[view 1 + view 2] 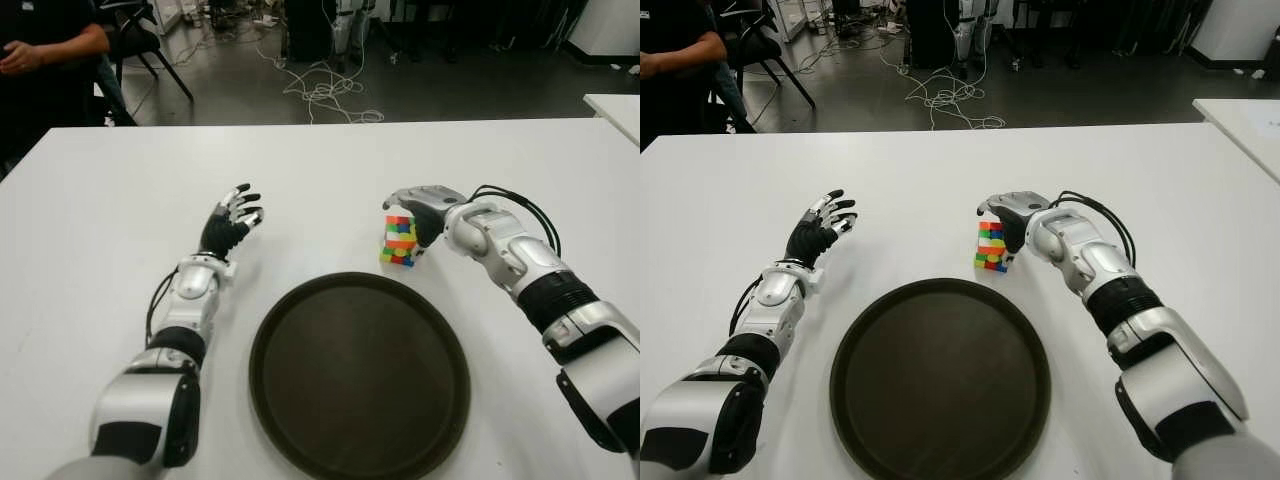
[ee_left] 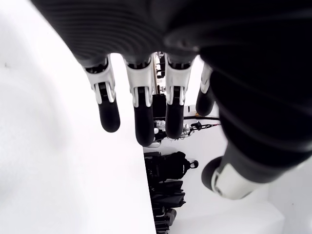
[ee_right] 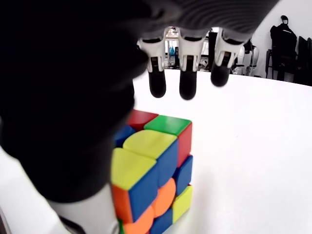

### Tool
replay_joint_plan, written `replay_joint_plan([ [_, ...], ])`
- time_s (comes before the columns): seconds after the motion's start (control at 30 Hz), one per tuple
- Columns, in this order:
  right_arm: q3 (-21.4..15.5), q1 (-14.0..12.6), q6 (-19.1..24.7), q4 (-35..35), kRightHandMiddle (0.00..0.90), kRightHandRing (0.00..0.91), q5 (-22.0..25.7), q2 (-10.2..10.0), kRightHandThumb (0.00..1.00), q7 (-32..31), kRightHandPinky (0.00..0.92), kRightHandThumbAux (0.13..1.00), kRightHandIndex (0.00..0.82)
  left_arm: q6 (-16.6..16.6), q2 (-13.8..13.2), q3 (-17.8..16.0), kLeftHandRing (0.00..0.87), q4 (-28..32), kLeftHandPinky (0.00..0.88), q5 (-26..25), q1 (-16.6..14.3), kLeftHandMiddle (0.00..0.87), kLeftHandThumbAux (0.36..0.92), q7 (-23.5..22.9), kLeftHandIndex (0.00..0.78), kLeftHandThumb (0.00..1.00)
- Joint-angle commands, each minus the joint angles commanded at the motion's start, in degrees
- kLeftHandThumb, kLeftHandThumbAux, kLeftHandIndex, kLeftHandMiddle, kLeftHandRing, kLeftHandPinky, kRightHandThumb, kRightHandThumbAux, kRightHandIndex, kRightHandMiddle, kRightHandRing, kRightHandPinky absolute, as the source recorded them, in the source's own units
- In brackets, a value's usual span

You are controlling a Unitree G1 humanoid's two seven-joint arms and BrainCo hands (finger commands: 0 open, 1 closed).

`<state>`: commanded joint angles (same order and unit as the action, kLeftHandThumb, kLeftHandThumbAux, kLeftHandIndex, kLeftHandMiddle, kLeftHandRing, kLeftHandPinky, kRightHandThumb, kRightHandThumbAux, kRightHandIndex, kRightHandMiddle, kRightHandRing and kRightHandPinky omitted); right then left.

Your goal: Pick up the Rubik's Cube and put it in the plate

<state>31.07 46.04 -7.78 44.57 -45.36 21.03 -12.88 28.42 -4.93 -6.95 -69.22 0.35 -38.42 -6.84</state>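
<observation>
White table (image 1: 520, 170) across most of the frame; grey floor with loose cables along the top, a seated person's arm (image 1: 50, 45) at upper left.

Left hand (image 1: 232, 222) left of centre, fingers spread, holding nothing. Idle, well clear of the cube.

Plate (image 1: 300, 420) at lower centre, dark, round, bare. Nothing in it yet.

Cube (image 1: 399, 241) just above the plate's upper right rim, on the table, apart from the rim. Tilted or scrambled look, hard to say which.

Right hand (image 1: 425, 205) at centre right, arched over the cube's top and right side. Fingers extended past the cube, not closed on it; thumb close against one side in the wrist view, contact uncertain. No grip yet.

Progress, as judged: reach about done. Left to do: close on cube, lift, carry down-left, set in plate.
</observation>
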Motion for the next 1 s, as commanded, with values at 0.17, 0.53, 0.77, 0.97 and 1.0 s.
replay_joint_plan([
  [0.17,0.1,-0.1,0.7,0.0,0.183,0.18,-0.3,-0.2,0.0,0.6,0.154,0.917,0.192,0.1,0.1,-0.1,0.214,0.0,0.206,-0.1,0.0,0.207,0.72,0.1,0.108,0.216],
  [0.53,0.6,0.5,1.4,0.1,0.106,0.106,-0.5,-0.2,0.0,-0.8,0.099,0.915,0.114,0.5,0.1,0.1,0.205,0.0,0.196,0.2,0.1,0.203,0.713,0.9,0.104,0.22],
  [0.77,0.8,0.5,1.6,-0.2,0.091,0.095,-0.6,-0.2,0.0,-1.4,0.1,0.925,0.109,0.7,0.2,0.4,0.203,0.1,0.197,0.4,0.1,0.197,0.716,0.7,0.105,0.218],
  [0.97,1.2,0.5,2.1,0.1,0.082,0.086,-0.9,-0.7,0.0,-2.0,0.099,0.925,0.101,0.4,0.1,0.5,0.207,0.0,0.2,0.5,0.0,0.201,0.717,0.9,0.107,0.212],
  [1.0,1.3,0.6,2.2,0.1,0.08,0.084,-0.9,-0.8,0.0,-2.3,0.097,0.925,0.099,0.3,0.1,0.5,0.207,0.0,0.199,0.5,0.0,0.201,0.716,0.9,0.106,0.211],
])
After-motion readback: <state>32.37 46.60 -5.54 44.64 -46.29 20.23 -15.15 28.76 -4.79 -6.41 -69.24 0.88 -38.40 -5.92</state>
